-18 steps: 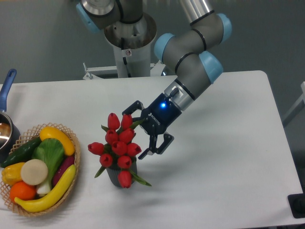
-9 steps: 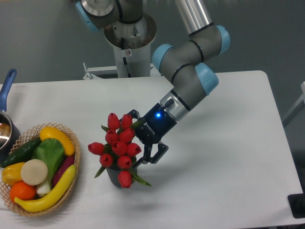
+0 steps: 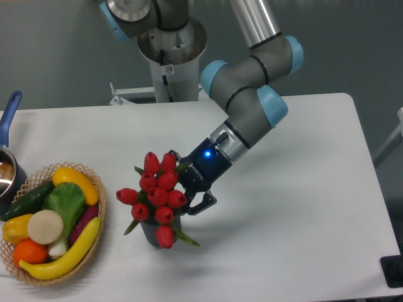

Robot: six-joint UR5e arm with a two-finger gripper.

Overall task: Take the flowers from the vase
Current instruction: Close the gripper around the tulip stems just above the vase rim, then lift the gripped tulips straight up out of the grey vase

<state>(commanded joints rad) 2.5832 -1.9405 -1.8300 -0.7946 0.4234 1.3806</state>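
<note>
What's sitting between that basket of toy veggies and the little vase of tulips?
Nothing: the camera view shows bare white table between the basket and the vase.

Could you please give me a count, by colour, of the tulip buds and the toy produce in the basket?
Red tulip buds in the flowers: about 10
Yellow produce in the basket: 3
Green produce: 2
White produce: 1
Orange produce: 1
Purple produce: 1
Total: about 18
The bud count is approximate.
</note>
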